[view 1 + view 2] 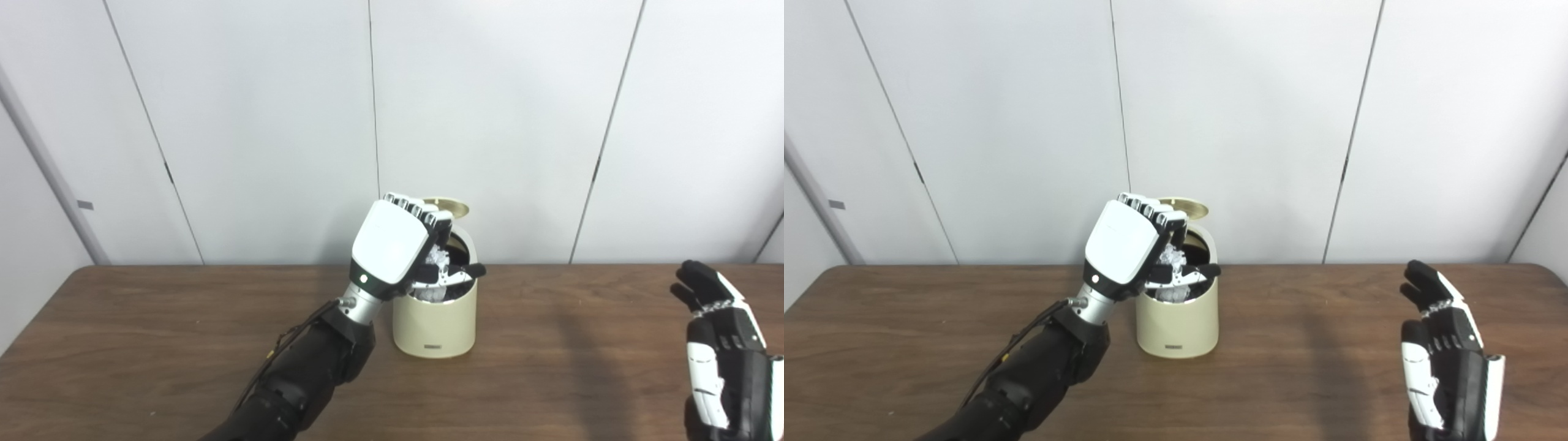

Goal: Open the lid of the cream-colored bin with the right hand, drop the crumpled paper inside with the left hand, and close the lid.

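The left hand (pixel 392 248) was right over the mouth of the cream-colored bin (pixel 435 321), its fingers (pixel 429 215) curled round the crumpled paper (pixel 438 258), which showed white just under them and inside the rim. The lid (pixel 450 206) stood tipped up just behind those fingers, so the opening was clear. The right hand (pixel 1442 346) waited well off to the side above the counter (pixel 1304 380), fingers spread and holding nothing.

The drop looked like the step in hand. To do it well, the fingers should open with the paper centred over the hole, not against the near rim, and the thumb should clear the edge. Lifting straight up would avoid knocking the light bin or the raised lid behind.
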{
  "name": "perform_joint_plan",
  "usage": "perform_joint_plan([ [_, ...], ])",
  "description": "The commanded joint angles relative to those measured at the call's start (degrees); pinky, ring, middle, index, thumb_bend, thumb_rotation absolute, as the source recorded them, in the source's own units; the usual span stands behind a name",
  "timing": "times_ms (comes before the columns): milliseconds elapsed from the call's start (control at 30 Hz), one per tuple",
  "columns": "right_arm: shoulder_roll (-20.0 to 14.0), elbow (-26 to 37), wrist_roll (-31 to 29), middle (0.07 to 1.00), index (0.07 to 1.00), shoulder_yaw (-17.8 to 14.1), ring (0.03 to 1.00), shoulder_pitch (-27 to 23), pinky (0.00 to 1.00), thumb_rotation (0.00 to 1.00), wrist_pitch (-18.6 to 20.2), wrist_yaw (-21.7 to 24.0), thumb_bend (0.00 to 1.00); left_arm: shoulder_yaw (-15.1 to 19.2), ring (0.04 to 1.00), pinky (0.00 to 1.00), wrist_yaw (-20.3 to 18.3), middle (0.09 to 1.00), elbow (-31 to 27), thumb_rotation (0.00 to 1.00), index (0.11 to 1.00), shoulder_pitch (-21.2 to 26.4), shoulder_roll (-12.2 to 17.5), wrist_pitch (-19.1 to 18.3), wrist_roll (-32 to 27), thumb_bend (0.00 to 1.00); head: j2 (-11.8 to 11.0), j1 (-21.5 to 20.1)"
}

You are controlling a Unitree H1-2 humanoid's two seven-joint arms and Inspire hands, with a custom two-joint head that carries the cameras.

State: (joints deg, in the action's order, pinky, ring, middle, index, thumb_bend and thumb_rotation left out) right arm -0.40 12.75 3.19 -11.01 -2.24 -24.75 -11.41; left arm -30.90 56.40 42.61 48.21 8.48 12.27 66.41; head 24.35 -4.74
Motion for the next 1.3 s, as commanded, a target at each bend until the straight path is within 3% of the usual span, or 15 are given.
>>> perform_joint_plan([
  [0, 0.36, 2.33, 0.67, 0.814, 0.761, 0.34, 0.824, -0.75, 0.79, 0.66, -1.88, -0.04, 0.27, -0.01, 0.107, 0.08, 2.43, 0.159, 0.4, 0.54, 0.2, 3.76, -0.23, 0.37, -1.24, 0.61, 0.03, -0.01],
  [267, 0.56, 4.45, 1.06, 0.815, 0.769, 0.82, 0.828, 0.38, 0.79, 0.68, -1.29, 0.31, 0.27, -1.28, 0.17, 0.14, 5.66, 0.24, 3.98, 0.59, 0.3, 4.36, -0.88, 2.29, -2.67, 0.65, 0.37, -0.74],
  [467, 0.91, 5.26, 1.78, 0.81, 0.76, 1.0, 0.822, 0.78, 0.77, 0.67, -0.84, 0.18, 0.26, -1.56, 0.232, 0.2, 6.1, 0.299, 4.85, 0.55, 0.344, 3.87, -0.83, 3.81, -3.89, 0.79, 0.33, -1.03],
  [633, 1.2, 6.04, 1.69, 0.815, 0.759, 1.03, 0.826, 1.07, 0.78, 0.66, 0.08, 0.26, 0.27, -1.58, 0.301, 0.25, 5.35, 0.377, 4.51, 0.49, 0.432, 3.55, -0.57, 5.49, -5.03, 0.93, 0.68, -0.87],
  [867, 0.93, 6.16, 1.28, 0.819, 0.76, 1.38, 0.83, 1.07, 0.78, 0.65, 0.37, 0.61, 0.26, -1.35, 0.371, 0.28, 4.99, 0.458, 4.87, 0.47, 0.51, 3.23, -0.6, 5.56, -5.52, 0.99, 0.54, -0.82],
  [1100, 1.14, 6.77, 2.31, 0.811, 0.754, 1.44, 0.821, 1.11, 0.76, 0.65, 0.97, 0.33, 0.24, -1.22, 0.495, 0.36, 3.68, 0.569, 4.16, 0.47, 0.591, 2.55, -0.49, 5.07, -5.83, 1.0, 0.64, -0.7],
  [1267, 1.02, 7.26, 2.18, 0.812, 0.758, 1.7, 0.822, 1.14, 0.77, 0.66, 1.66, 0.58, 0.24, -1.02, 0.491, 0.36, 3.27, 0.562, 3.65, 0.46, 0.586, 2.22, -0.18, 4.76, -5.9, 1.0, 0.75, -0.35],
])
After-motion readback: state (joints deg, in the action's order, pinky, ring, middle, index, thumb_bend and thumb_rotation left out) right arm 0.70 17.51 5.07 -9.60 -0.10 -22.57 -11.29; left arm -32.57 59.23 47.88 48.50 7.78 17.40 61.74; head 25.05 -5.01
